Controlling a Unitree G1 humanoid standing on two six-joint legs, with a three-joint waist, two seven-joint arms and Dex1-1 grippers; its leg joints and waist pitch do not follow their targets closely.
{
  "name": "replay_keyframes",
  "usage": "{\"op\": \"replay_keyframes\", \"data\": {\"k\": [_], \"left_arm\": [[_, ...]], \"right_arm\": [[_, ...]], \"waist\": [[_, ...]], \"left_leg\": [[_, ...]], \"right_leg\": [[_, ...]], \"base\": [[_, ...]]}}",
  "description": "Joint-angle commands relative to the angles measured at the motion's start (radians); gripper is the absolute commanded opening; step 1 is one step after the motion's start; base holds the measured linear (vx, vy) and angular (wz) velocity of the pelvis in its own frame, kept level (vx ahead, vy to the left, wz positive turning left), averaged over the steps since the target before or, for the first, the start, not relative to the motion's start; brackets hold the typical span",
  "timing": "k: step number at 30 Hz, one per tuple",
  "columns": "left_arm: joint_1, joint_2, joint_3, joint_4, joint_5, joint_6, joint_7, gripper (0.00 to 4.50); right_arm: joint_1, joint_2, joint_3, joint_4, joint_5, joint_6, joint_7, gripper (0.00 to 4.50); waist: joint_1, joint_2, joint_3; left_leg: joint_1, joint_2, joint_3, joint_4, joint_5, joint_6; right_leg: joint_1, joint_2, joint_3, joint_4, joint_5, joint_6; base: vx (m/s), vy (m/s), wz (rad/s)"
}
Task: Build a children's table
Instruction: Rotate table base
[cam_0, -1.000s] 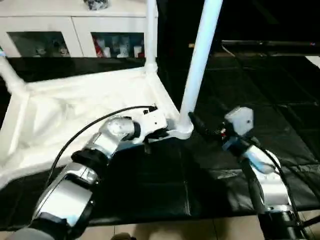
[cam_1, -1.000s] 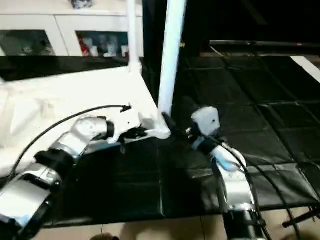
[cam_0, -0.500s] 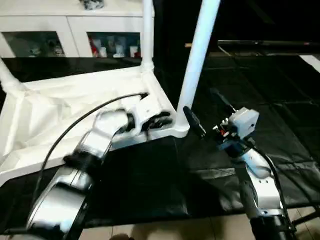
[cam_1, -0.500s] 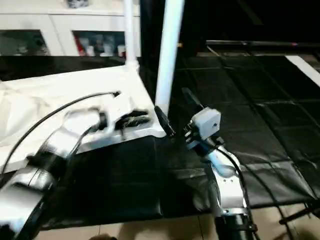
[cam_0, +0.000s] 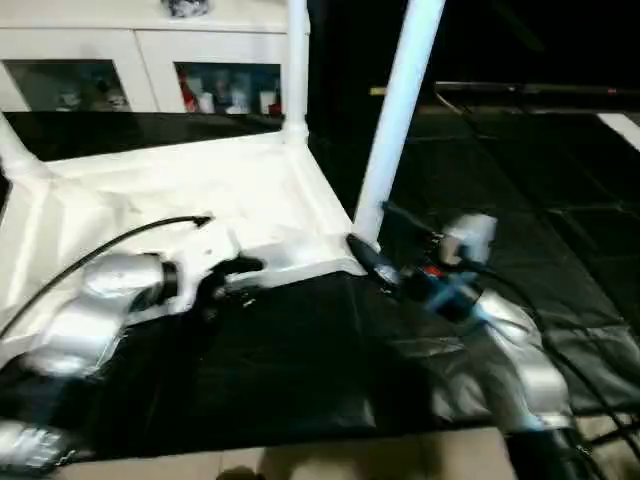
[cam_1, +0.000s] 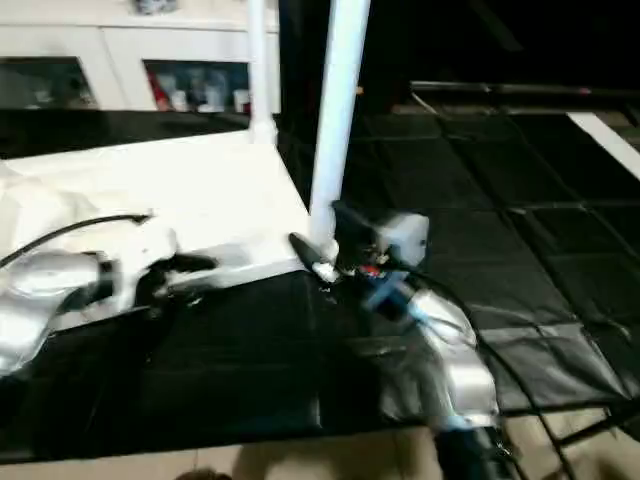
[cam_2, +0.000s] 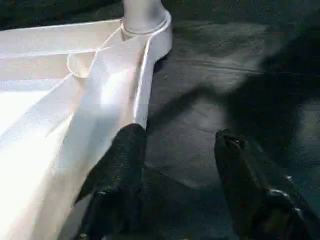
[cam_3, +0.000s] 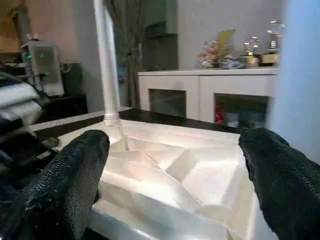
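Nearest the camera are two silver arms over a black mat. The left gripper is released, fingers apart, one finger right against the table's rim, nothing held. The right gripper is spread wide too, empty, sitting at about 4 o'clock from the nearest leg's base. The table lies upside down on the mat, all white plastic, ribbed underside facing up, rounded corner lobes. Three legs visible: one at the near right corner, one at the far right corner around 12 o'clock, one off at 9 o'clock. Behind it, one white cabinet with glass doors.
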Motion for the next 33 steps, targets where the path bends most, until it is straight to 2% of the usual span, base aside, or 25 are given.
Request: {"op": "replay_keyframes", "data": {"k": [1,2,3,4,5,6,7,8,10,12,13,15,18,20,24,25,26,27,29,33], "left_arm": [[0.011,0.022,0.015,-0.065,-0.034,0.062,-0.025,2.75],[0.022,0.035,0.013,-0.078,-0.035,0.074,-0.034,3.00],[0.044,0.057,0.006,-0.104,-0.034,0.104,-0.041,3.00],[0.053,0.065,0.002,-0.112,-0.032,0.115,-0.043,3.05],[0.067,0.076,-0.003,-0.123,-0.025,0.131,-0.045,3.12],[0.078,0.084,-0.012,-0.125,-0.006,0.144,-0.040,3.26],[0.088,0.091,-0.028,-0.115,0.031,0.169,-0.022,3.46],[0.090,0.093,-0.034,-0.109,0.044,0.177,-0.012,3.46],[0.099,0.109,-0.044,-0.127,0.032,0.224,0.015,3.56],[0.105,0.114,-0.050,-0.135,0.014,0.254,0.022,3.84],[0.112,0.117,-0.060,-0.139,0.006,0.273,0.018,3.88],[0.120,0.119,-0.076,-0.133,0.009,0.290,0.018,3.88],[0.122,0.109,-0.087,-0.124,0.025,0.308,0.032,4.27],[0.122,0.091,-0.097,-0.102,0.058,0.304,0.071,4.31],[0.115,0.079,-0.107,-0.065,0.099,0.280,0.127,4.40],[0.089,0.060,-0.102,-0.005,0.136,0.251,0.198,4.40],[0.077,0.055,-0.098,0.016,0.145,0.240,0.221,4.40],[0.067,0.051,-0.096,0.031,0.150,0.228,0.234,4.40],[0.055,0.041,-0.092,0.050,0.151,0.212,0.249,4.40],[0.027,0.017,-0.096,0.083,0.166,0.185,0.289,4.40]], "right_arm": [[-0.022,0.001,0.011,0.029,-0.012,0.009,0.013,4.50],[-0.035,0.010,0.013,0.047,-0.010,0.012,0.015,4.50],[-0.061,0.012,0.023,0.085,-0.023,0.014,0.010,4.50],[-0.075,0.013,0.027,0.106,-0.035,0.011,0.001,4.50],[-0.097,0.015,0.033,0.140,-0.060,0.000,-0.018,4.50],[-0.130,0.026,0.032,0.186,-0.066,0.000,-0.026,4.50],[-0.205,0.040,0.046,0.298,-0.121,-0.018,-0.071,4.50],[-0.235,0.049,0.052,0.344,-0.135,-0.033,-0.074,4.50],[-0.299,0.076,0.047,0.451,-0.148,-0.049,-0.093,4.50],[-0.347,0.093,0.043,0.531,-0.173,-0.077,-0.144,4.50],[-0.395,0.109,0.032,0.606,-0.181,-0.069,-0.203,4.50],[-0.461,0.132,0.003,0.705,-0.175,-0.046,-0.300,4.50],[-0.512,0.144,-0.028,0.786,-0.171,-0.052,-0.377,4.50],[-0.544,0.155,-0.067,0.844,-0.158,-0.059,-0.438,4.50],[-0.568,0.159,-0.094,0.896,-0.156,-0.086,-0.491,4.50],[-0.583,0.144,-0.120,0.945,-0.163,-0.114,-0.590,4.50],[-0.592,0.128,-0.131,0.971,-0.163,-0.128,-0.634,4.50],[-0.598,0.113,-0.142,0.990,-0.161,-0.140,-0.664,4.50],[-0.605,0.085,-0.162,1.012,-0.153,-0.147,-0.697,4.50],[-0.621,0.028,-0.197,1.049,-0.153,-0.165,-0.715,4.50]], "waist": [[-0.001,0.014,-0.058],[0.000,0.015,-0.059],[0.000,0.016,-0.059],[0.000,0.012,-0.061],[0.000,0.008,-0.061],[-0.002,0.009,-0.062],[-0.005,0.001,-0.062],[-0.009,-0.001,-0.061],[-0.007,0.009,-0.060],[-0.009,0.011,-0.062],[-0.010,0.008,-0.064],[-0.011,0.012,-0.065],[-0.008,0.012,-0.065],[-0.008,0.009,-0.065],[-0.006,0.008,-0.068],[-0.003,0.010,-0.068],[-0.003,0.010,-0.068],[-0.001,0.011,-0.069],[0.006,0.012,-0.068],[0.014,0.009,-0.070]], "left_leg": [[0.013,0.048,-0.024,-0.090,-0.247,-0.016],[0.018,0.047,-0.022,-0.087,-0.246,-0.016],[0.018,0.047,-0.022,-0.087,-0.241,-0.015],[0.014,0.047,-0.024,-0.088,-0.224,-0.016],[0.015,0.047,-0.023,-0.088,-0.215,-0.019],[0.015,0.045,-0.023,-0.088,-0.209,-0.020],[0.017,0.044,-0.021,-0.087,-0.204,-0.021],[0.015,0.042,-0.022,-0.088,-0.203,-0.028],[0.019,0.044,-0.023,-0.087,-0.225,-0.038],[0.021,0.046,-0.023,-0.088,-0.246,-0.054],[0.024,0.045,-0.023,-0.087,-0.238,-0.060],[0.027,0.044,-0.021,-0.086,-0.224,-0.066],[0.027,0.044,-0.020,-0.086,-0.239,-0.077],[0.027,0.044,-0.020,-0.086,-0.252,-0.083],[0.024,0.041,-0.022,-0.085,-0.251,-0.081],[0.024,0.041,-0.022,-0.084,-0.247,-0.081],[0.030,0.040,-0.020,-0.082,-0.258,-0.088],[0.029,0.039,-0.020,-0.082,-0.258,-0.089],[0.033,0.039,-0.019,-0.081,-0.283,-0.090],[0.031,0.039,-0.017,-0.079,-0.286,-0.082]], "right_leg": [[0.043,-0.067,0.065,-0.070,-0.294,-0.182],[0.042,-0.068,0.067,-0.072,-0.290,-0.179],[0.041,-0.067,0.067,-0.072,-0.286,-0.178],[0.045,-0.067,0.066,-0.066,-0.270,-0.180],[0.044,-0.067,0.066,-0.065,-0.268,-0.179],[0.045,-0.066,0.066,-0.064,-0.263,-0.180],[0.044,-0.064,0.067,-0.066,-0.258,-0.180],[0.045,-0.065,0.067,-0.065,-0.270,-0.186],[0.042,-0.070,0.069,-0.066,-0.282,-0.187],[0.041,-0.068,0.068,-0.063,-0.272,-0.187],[0.041,-0.065,0.068,-0.060,-0.245,-0.196],[0.038,-0.062,0.070,-0.055,-0.205,-0.211],[0.041,-0.061,0.070,-0.053,-0.196,-0.202],[0.040,-0.060,0.070,-0.053,-0.197,-0.193],[0.047,-0.063,0.070,-0.055,-0.203,-0.175],[0.045,-0.064,0.069,-0.056,-0.206,-0.175],[0.041,-0.061,0.070,-0.056,-0.211,-0.172],[0.041,-0.062,0.069,-0.056,-0.213,-0.169],[0.037,-0.060,0.068,-0.058,-0.229,-0.163],[0.038,-0.059,0.068,-0.057,-0.217,-0.158]], "base": [[0.000,0.000,0.00],[0.000,0.000,0.00],[0.000,0.000,0.00],[0.000,0.000,0.00],[0.000,0.000,0.00],[0.000,0.000,0.00],[0.000,0.000,0.00],[0.000,0.000,0.00],[0.000,0.000,0.00],[0.000,0.000,0.00],[0.000,0.000,0.00],[0.000,0.000,0.00],[0.000,0.000,0.00],[0.000,0.000,0.00],[0.000,0.000,0.00],[0.000,0.000,0.00],[0.000,0.000,0.00],[0.000,0.000,0.00],[0.000,0.000,0.00],[0.000,0.000,0.00]]}}
